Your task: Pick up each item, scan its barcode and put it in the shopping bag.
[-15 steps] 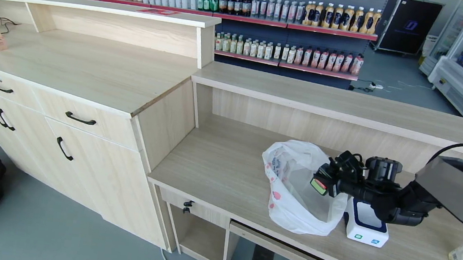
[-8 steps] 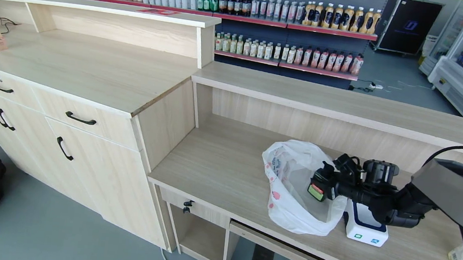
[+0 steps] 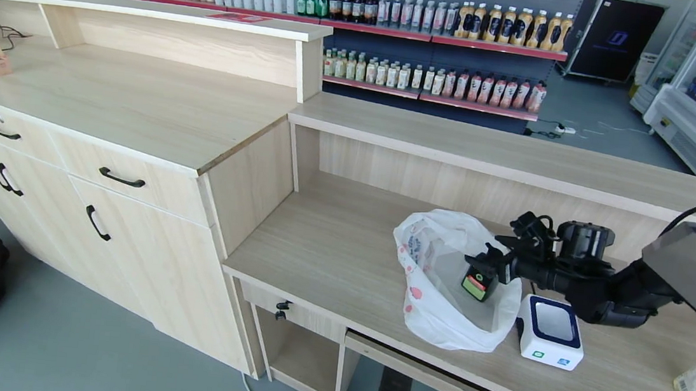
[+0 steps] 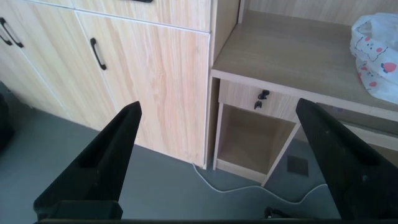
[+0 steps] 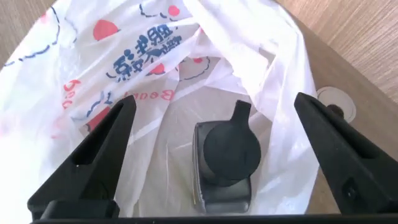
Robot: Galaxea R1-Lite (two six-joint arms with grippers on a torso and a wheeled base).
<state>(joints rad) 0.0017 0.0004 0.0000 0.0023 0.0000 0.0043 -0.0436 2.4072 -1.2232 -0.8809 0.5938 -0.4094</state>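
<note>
Lettering in blue, too crumpled to read, marks the white plastic shopping bag (image 5: pixel 143 62) on the light wooden counter (image 3: pixel 330 251), holding the small dark black-capped bottle (image 5: pixel 225 158) between the right gripper's (image 5: pixel 216 99) wide-spread fingers (image 5: pixel 93 162); the left gripper (image 4: pixel 217 104) gapes equally wide.

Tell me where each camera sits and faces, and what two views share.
Head: on the robot's head, facing down at the counter; right gripper over the shopping bag.
Left wrist: on the left arm, facing cabinet doors and floor; left gripper open.
Right wrist: on the right arm, looking into the bag at an item; gripper open.
Shared: all show the bag.
</note>
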